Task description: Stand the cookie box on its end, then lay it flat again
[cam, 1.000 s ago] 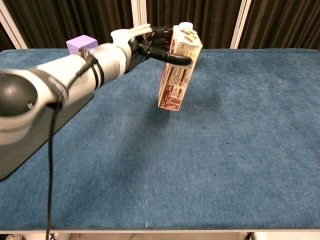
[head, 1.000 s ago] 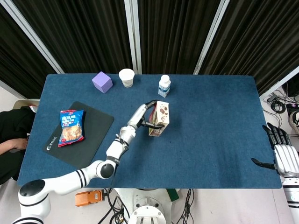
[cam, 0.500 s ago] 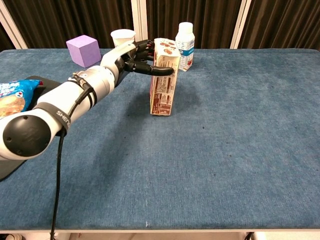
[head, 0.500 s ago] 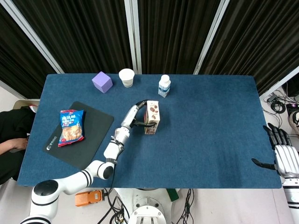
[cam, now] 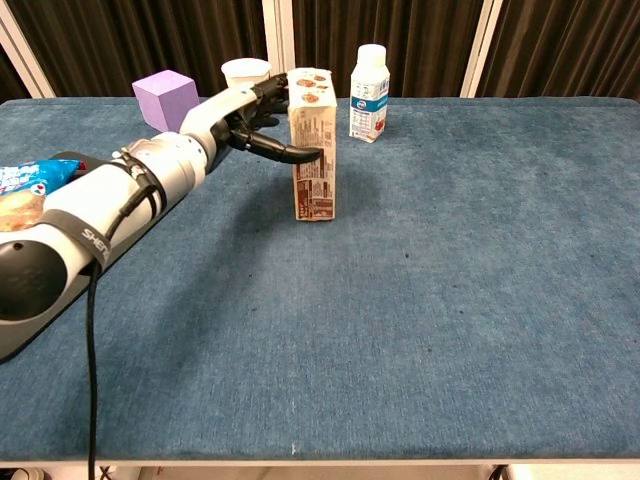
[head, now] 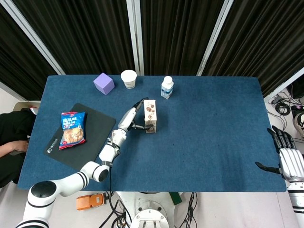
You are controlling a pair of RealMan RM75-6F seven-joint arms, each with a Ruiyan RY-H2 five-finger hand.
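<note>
The cookie box (head: 150, 116) (cam: 312, 145) stands upright on its short end on the blue table (head: 213, 128), left of centre. My left hand (head: 134, 118) (cam: 252, 118) is opening around its middle from the left side, with the thumb across the front face and the other fingers behind it. My right hand (head: 289, 160) hangs off the table's right edge, fingers apart and holding nothing; only the head view shows it.
A small milk bottle (head: 166, 87) (cam: 368, 80) stands just behind the box. A white cup (head: 128, 79) (cam: 245, 73) and a purple cube (head: 104, 83) (cam: 165, 100) sit at the back left. A snack bag (head: 72, 129) lies on a black mat (head: 95, 137).
My left hand carried the tilted, raised box leftward and down. The box now stands straight with its bottom on the table. The right hand stayed put.
</note>
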